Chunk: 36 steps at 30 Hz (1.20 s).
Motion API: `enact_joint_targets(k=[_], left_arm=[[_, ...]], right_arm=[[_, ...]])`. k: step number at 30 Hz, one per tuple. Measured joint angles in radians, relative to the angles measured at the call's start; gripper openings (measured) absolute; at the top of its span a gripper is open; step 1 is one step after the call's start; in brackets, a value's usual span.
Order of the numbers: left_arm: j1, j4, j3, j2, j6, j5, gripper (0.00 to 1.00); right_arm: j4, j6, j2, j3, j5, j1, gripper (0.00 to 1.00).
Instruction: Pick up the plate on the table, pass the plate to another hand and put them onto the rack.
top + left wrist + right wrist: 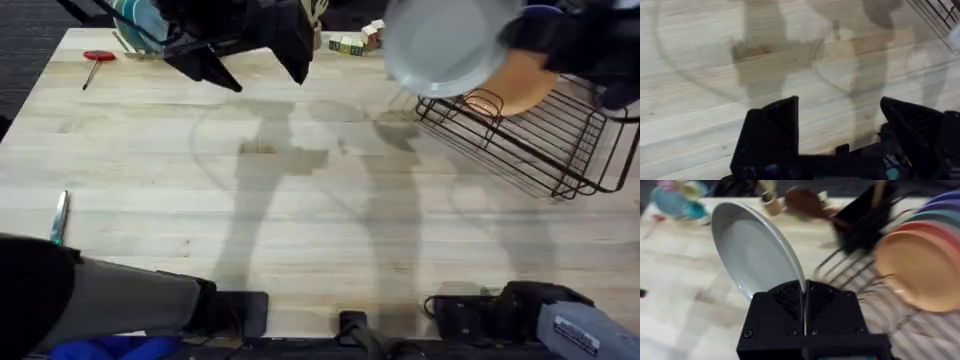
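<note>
- The right gripper (804, 296) has its jaws closed tight on the thin rim of the plate (757, 255); the black ribbed fingers (785, 297) press on both faces of the rim.
- The plate is round, glossy and white-grey, with a shallow raised rim. It rises on edge from these jaws, above the table (685, 305) and not touching it.
- Beyond the jaws and to one side is the rack (860, 225), made of thin black wire. A smooth orange plate (922, 270) stands in it, with red, teal and purple rims behind it.
- In the overhead view the plate (445, 45) hangs just beside the rack (540, 135), over its far left corner.
- The left gripper (840, 125) holds its jaws wide apart, with nothing between them. Under them is only the light-wood butcher-block table (700, 90), with long planks and soft shadows.
</note>
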Motion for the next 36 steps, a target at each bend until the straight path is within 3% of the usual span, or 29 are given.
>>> enact_joint_targets(k=[7,16,24,36], left_arm=[[0.0,0.0,0.0,0.0,0.0,0.0,0.993],[0.0,0.0,0.0,0.0,0.0,0.0,0.994],[0.0,0.0,0.0,0.0,0.0,0.0,0.994],[0.0,0.0,0.0,0.0,0.0,0.0,0.993]], right_arm=[[0.043,-0.182,-0.076,0.0,0.0,-0.155,0.028],[0.127,-0.498,-0.098,0.0,0.0,-0.277,0.028],[0.13,-0.802,-0.096,0.0,0.0,-0.337,0.029],[0.224,-0.931,0.032,0.0,0.0,-0.359,0.029]])
